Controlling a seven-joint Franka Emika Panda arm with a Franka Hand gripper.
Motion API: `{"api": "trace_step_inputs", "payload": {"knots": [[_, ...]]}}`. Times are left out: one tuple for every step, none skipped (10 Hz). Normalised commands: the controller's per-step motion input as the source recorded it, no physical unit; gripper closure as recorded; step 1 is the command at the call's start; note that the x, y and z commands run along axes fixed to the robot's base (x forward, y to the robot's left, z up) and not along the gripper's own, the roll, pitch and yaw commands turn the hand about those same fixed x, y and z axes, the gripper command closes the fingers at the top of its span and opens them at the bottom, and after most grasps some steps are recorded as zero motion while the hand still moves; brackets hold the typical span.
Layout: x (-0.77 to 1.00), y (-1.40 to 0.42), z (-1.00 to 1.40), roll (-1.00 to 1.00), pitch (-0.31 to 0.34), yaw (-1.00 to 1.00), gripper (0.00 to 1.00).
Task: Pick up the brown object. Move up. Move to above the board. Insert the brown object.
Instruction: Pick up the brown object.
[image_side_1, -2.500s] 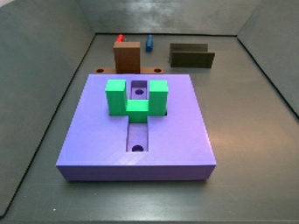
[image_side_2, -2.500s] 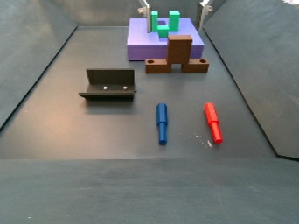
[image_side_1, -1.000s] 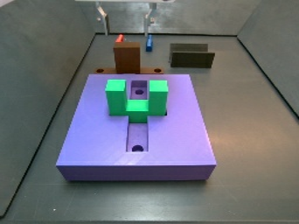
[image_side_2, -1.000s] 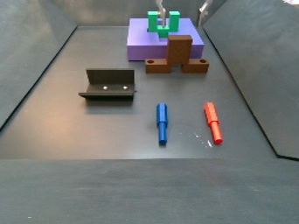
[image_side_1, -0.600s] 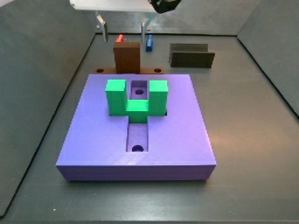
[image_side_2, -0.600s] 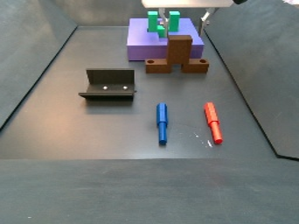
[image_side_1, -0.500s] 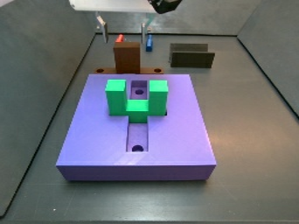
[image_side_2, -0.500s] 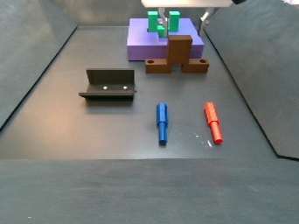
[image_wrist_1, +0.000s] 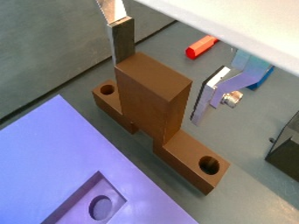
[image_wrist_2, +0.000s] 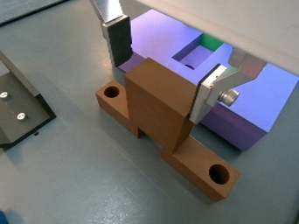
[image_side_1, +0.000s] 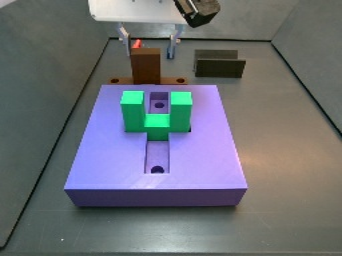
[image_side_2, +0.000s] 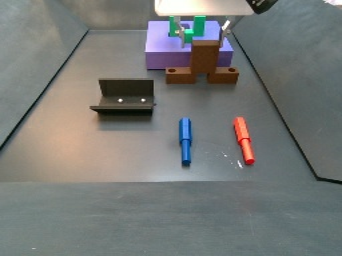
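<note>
The brown object (image_side_1: 144, 66) is an upright brown block on a flat base with a round hole at each end. It stands on the floor just behind the purple board (image_side_1: 201, 150), and shows in the side view (image_side_2: 203, 60) and both wrist views (image_wrist_1: 152, 96) (image_wrist_2: 158, 101). My gripper (image_side_1: 148, 42) is open, with one finger on each side of the block's top, in both wrist views (image_wrist_1: 170, 66) (image_wrist_2: 163, 68) and a side view (image_side_2: 199, 30). The board's groove holds a green U-shaped block (image_side_1: 156, 110).
The dark fixture (image_side_2: 123, 97) stands on the floor, to the right of the brown object in a side view (image_side_1: 221, 65). A blue pin (image_side_2: 186, 140) and a red pin (image_side_2: 245, 140) lie on the floor. Grey walls enclose the floor.
My gripper has come down from above into view and now straddles the top of the brown object, still open. The brown object has not moved.
</note>
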Motion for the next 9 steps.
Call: {"api": "trace_step_inputs", "payload": {"knots": [[0.10,0.00,-0.31,0.00,0.014,0.00,0.00],[0.10,0.00,-0.36,0.00,0.013,0.00,0.00],[0.00,0.13,-0.33,0.00,0.000,0.00,0.00],[0.00,0.00,-0.21,0.00,0.000,0.08,0.00],[0.00,-0.02,-0.02,0.00,0.000,0.00,0.00],[0.00,-0.05,-0.06,0.00,0.000,0.00,0.00],[-0.01,0.00,-0.03,0.00,0.000,0.00,0.00],[0.00,0.00,0.00,0.00,0.000,0.00,0.00],[0.00,0.00,0.00,0.00,0.000,0.00,1.00]]}}
